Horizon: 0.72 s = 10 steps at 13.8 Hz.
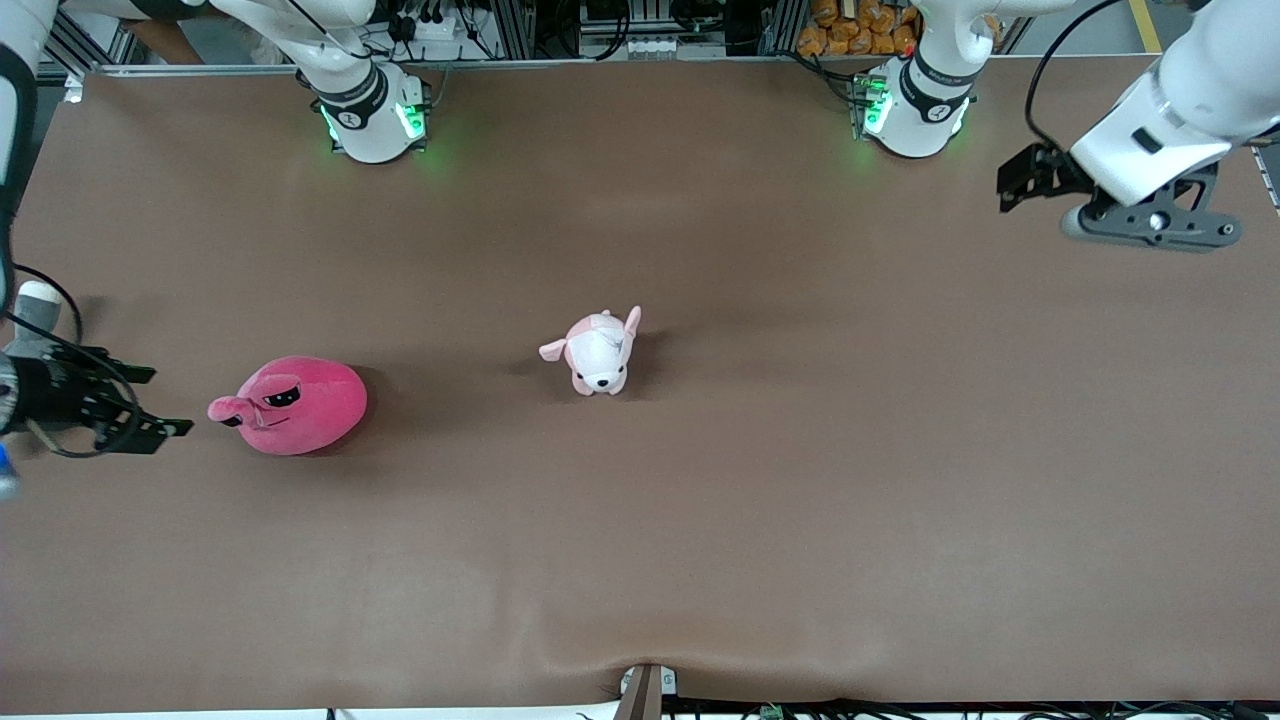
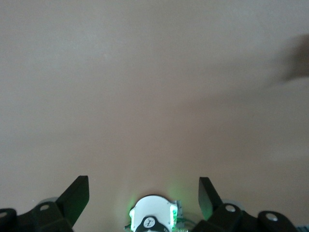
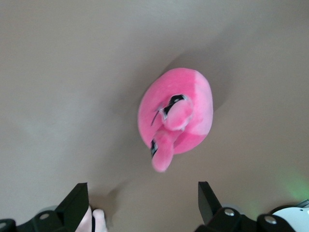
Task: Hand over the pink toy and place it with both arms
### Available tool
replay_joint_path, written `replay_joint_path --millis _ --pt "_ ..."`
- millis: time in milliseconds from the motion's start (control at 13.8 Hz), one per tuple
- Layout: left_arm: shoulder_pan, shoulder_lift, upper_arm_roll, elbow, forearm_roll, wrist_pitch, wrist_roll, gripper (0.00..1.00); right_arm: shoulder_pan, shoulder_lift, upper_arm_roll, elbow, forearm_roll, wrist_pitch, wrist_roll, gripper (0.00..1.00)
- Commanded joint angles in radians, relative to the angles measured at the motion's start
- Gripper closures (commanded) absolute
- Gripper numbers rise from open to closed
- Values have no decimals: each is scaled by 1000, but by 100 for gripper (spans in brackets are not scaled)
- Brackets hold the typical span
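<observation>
The pink toy [image 1: 300, 405] lies on the brown table toward the right arm's end, a floppy ear pointing at my right gripper. My right gripper [image 1: 160, 402] is open and empty, over the table just beside that ear and not touching it. In the right wrist view the pink toy [image 3: 176, 116] lies ahead of the open right gripper [image 3: 142, 203], clear of both fingers. My left gripper [image 1: 1022, 180] hangs open and empty over the left arm's end of the table. The left wrist view shows the left gripper [image 2: 144, 193] over bare table.
A small pale pink-and-white puppy plush [image 1: 597, 352] stands near the table's middle. A grey-and-white thing [image 1: 38, 305] sits at the table's edge by the right arm; a pale bit [image 3: 92, 220] of something shows by one right finger. The left arm's base [image 2: 152, 220] shows in the left wrist view.
</observation>
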Motion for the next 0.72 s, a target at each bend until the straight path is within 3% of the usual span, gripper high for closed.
replay_joint_path --millis 0,289,433,650 --pt "-12 -15 54 19 -19 -46 92 0 59 -84 -8 62 -42 -52 -14 0" --pt "-17 -6 64 33 -3 -28 73 0 171 -228 -8 64 -180 -162 -141 0" --pt "-9 -8 70 33 5 36 57 0 193 -344 -3 50 -210 -231 -217 0" --pt "-7 -3 75 31 10 85 13 0 184 -492 -9 -145 -214 -215 -262 0"
